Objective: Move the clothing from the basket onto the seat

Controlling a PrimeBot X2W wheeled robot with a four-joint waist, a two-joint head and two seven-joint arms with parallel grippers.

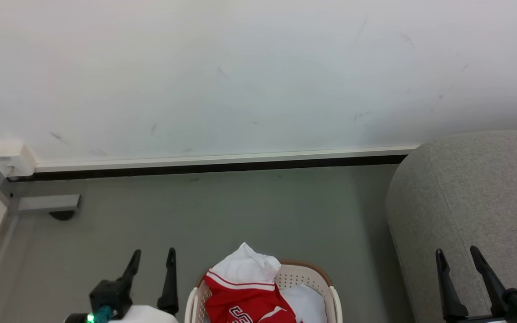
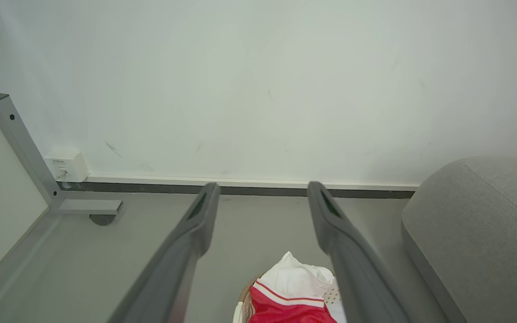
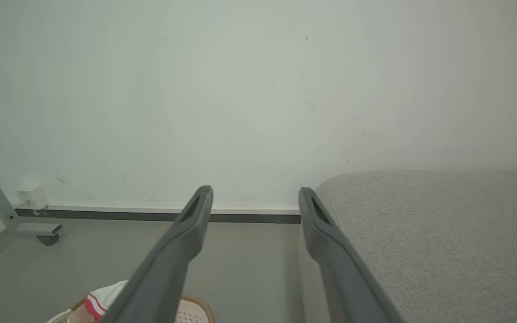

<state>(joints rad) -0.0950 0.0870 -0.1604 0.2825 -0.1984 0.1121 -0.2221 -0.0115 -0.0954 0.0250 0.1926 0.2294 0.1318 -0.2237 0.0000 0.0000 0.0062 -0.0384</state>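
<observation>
clothing (image 1: 247,291) in basket (image 1: 305,274) | basket on floor (image 1: 240,211) | seat (image 1: 478,202) right of basket | wall (image 1: 240,67) behind both

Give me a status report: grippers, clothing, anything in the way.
Left gripper open, empty. Right gripper open, empty, near seat. Clothing heaped in basket. No obstruction seen.

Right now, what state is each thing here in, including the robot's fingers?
clothing: heaped in the basket, untouched
basket: upright on the floor, holding clothing
seat: no clothing on the visible part
left fingers: open, holding nothing
right fingers: open, holding nothing
</observation>
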